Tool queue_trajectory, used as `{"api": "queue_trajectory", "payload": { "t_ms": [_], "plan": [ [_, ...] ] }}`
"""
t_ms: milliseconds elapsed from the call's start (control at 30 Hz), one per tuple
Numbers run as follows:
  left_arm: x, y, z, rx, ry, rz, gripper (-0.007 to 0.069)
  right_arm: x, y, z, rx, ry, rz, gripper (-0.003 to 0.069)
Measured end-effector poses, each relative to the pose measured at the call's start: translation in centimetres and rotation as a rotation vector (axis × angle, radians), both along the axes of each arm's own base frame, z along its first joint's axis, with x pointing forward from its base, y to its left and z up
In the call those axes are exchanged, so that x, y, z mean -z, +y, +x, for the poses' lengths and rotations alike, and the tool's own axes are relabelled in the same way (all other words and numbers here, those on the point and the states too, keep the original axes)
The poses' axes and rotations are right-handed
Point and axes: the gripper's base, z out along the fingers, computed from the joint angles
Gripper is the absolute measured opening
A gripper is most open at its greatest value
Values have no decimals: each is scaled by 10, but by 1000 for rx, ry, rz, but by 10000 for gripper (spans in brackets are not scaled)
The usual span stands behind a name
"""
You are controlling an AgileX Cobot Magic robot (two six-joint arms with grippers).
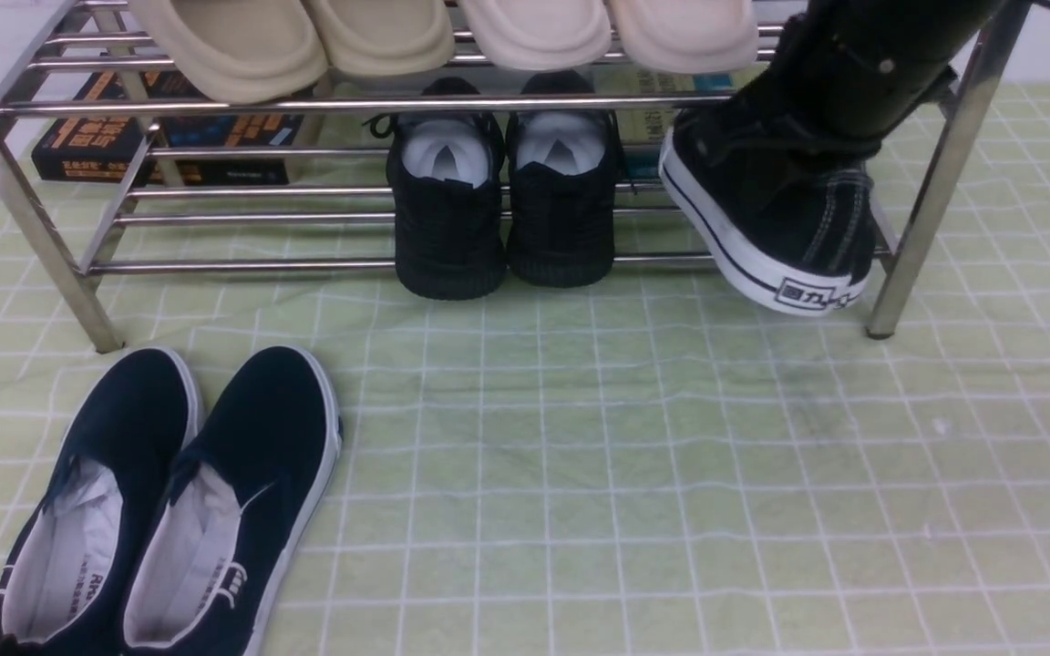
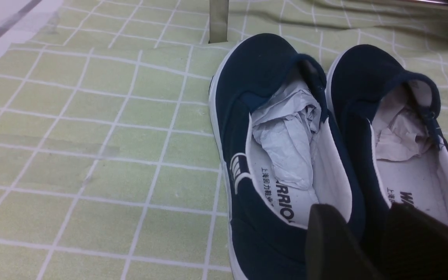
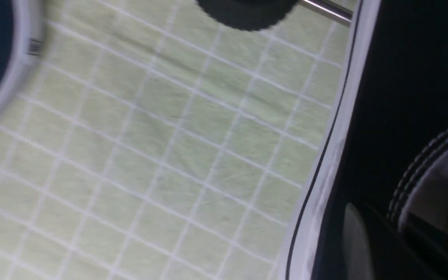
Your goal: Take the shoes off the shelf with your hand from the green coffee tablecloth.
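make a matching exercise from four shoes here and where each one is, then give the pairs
1 navy slip-ons
2 all-black sneakers
3 beige shoes
4 white-soled black sneaker

a top tier of the rack
b right end of the rack, tilted
c on the tablecloth, in front of the rack
d middle of the lower tier

Pairs: 1-c, 2-d, 3-a, 4-b

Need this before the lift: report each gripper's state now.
Left gripper: open, fingers apart above the navy slip-ons, holding nothing.
Right gripper: closed on the black canvas sneaker.
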Motion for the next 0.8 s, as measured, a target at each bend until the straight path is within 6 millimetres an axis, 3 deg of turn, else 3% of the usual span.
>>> {"api": "queue_trajectory", "payload": {
  "t_ms": [200,433,500,567,600,800],
  "plan": [
    [0,0,0,0,-1,0,239,-19,-11,-33,-27,-5,62,8],
    [0,0,0,0,-1,0,239,-29,-46,-107,-49,-27,71,10],
    [0,0,0,0,-1,0,239,-25,-51,-117,-51,-19,64,10],
    [0,0,0,0,-1,0,239,-13,-56,-128,-55,12,48,10],
    [0,0,0,0,-1,0,239,2,-58,-133,-55,60,31,11],
    [0,0,0,0,-1,4,239,56,-57,-137,-45,182,15,13]
  ]
}}
